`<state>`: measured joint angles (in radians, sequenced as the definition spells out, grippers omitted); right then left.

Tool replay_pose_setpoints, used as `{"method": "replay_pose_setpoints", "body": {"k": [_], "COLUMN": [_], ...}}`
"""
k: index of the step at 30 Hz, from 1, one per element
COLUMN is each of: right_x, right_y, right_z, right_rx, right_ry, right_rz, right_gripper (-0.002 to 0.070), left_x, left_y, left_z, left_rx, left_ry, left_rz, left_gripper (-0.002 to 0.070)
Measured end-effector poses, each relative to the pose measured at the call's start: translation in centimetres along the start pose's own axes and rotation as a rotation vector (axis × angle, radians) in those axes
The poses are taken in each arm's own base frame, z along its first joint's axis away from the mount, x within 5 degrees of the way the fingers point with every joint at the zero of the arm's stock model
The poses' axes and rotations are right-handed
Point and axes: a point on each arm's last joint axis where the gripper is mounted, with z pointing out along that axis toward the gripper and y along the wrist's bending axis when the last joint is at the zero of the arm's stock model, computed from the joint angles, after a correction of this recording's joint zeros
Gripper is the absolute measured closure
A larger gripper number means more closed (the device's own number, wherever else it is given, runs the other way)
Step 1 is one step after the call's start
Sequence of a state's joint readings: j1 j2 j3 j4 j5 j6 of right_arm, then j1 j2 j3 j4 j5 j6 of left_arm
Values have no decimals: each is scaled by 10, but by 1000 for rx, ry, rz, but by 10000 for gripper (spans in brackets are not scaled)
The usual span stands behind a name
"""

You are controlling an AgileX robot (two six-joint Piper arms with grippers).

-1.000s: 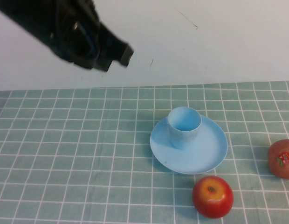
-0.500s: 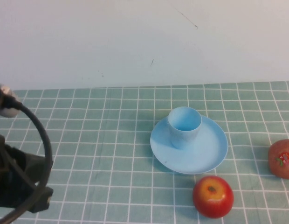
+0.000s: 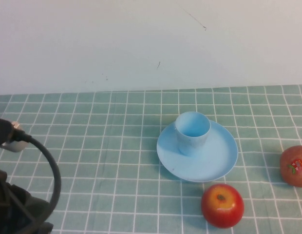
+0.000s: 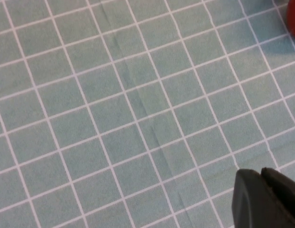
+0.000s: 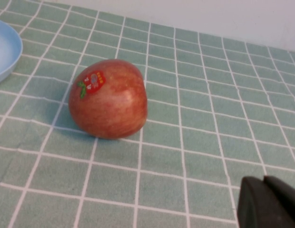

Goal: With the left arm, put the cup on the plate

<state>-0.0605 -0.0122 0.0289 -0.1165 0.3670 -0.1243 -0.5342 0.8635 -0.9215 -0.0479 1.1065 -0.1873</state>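
Note:
The light-blue cup (image 3: 192,132) stands upright on the left part of the light-blue plate (image 3: 219,158), right of the table's middle. The left arm (image 3: 17,214) is pulled back to the near left corner, far from the cup, with its black cable looping above it. In the left wrist view the left gripper (image 4: 261,176) has its fingers pressed together, empty, over bare checked cloth. In the right wrist view the right gripper (image 5: 264,183) is also shut and empty above the cloth. The right arm is out of the high view.
A red apple (image 3: 222,205) lies just in front of the plate. A second apple with a sticker (image 3: 294,165) lies at the right edge and shows in the right wrist view (image 5: 108,99), beside the plate's rim (image 5: 4,52). A white wall stands behind the green checked cloth (image 3: 92,146).
The left arm has swung from high at the back left down to the near left corner, and has sunk lower since half a second ago. Cup, plate and apples have not moved.

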Motion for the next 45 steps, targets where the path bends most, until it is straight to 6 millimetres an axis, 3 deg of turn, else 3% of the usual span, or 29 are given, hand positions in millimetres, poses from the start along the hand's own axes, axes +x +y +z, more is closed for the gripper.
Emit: {"method": "replay_pose_setpoints", "body": {"k": [8, 12, 26, 31, 34, 37, 45], "right_x": [0, 0, 0, 0, 0, 0, 0], "right_y": [0, 0, 0, 0, 0, 0, 0], "right_z": [0, 0, 0, 0, 0, 0, 0], "right_rx": [0, 0, 0, 0, 0, 0, 0], "right_ry": [0, 0, 0, 0, 0, 0, 0], "right_rz": [0, 0, 0, 0, 0, 0, 0], "right_gripper": [678, 678, 678, 678, 678, 678, 678], "left_x": [2, 9, 64, 82, 90, 101, 137], "left_y": [0, 5, 20, 21, 27, 37, 67], "left_z": [-2, -15, -84, -94, -78, -48, 47], "left_rx": [-1, 10, -113, -228, -310, -369, -422], "left_ry": [5, -56, -422, -716, -895, -985, -976], "left_rz": [-3, -54, -241, -250, -253, -287, -366], "left_gripper": [673, 673, 673, 673, 674, 675, 675]}}
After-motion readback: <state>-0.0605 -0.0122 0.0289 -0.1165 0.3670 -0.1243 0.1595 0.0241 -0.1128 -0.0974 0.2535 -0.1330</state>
